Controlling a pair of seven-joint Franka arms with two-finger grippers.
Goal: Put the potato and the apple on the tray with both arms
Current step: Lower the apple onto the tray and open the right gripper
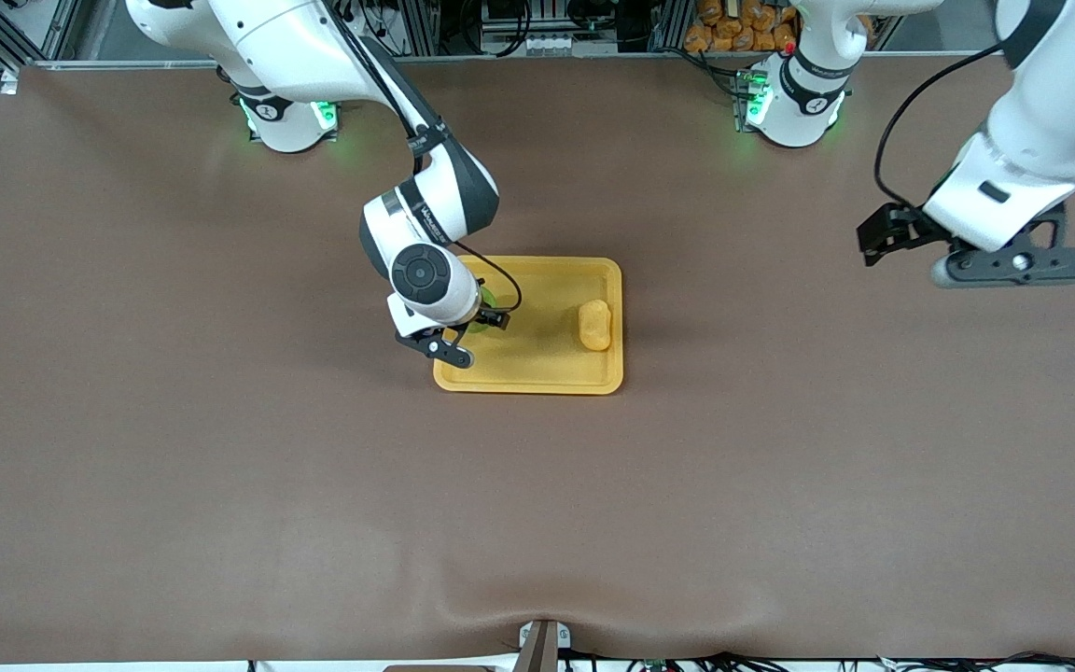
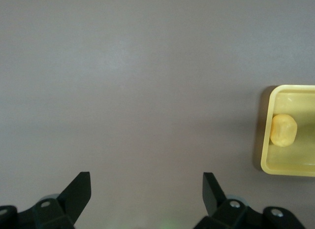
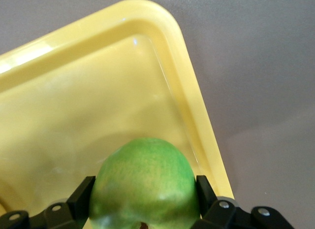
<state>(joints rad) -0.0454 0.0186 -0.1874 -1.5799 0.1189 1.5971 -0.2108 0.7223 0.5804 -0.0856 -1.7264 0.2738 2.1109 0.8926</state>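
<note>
The yellow-orange tray (image 1: 537, 381) lies mid-table. The oblong potato (image 1: 595, 325) lies in it, at the end toward the left arm. My right gripper (image 1: 456, 338) is over the tray's other end, shut on the green apple (image 1: 485, 301). In the right wrist view the apple (image 3: 145, 184) fills the gap between both black fingers (image 3: 83, 192), low over the tray floor (image 3: 98, 91); whether it touches I cannot tell. My left gripper (image 1: 1018, 266) is on the move in the air over bare table toward the left arm's end. It is open and empty (image 2: 146, 189), with the tray (image 2: 266, 140) and potato (image 2: 284, 130) off to one side.
A brown mat (image 1: 220, 448) covers the whole table. Both arm bases (image 1: 287, 119) glow green along the table's edge farthest from the front camera. Cables and orange items (image 1: 743, 23) sit off the table by the left arm's base.
</note>
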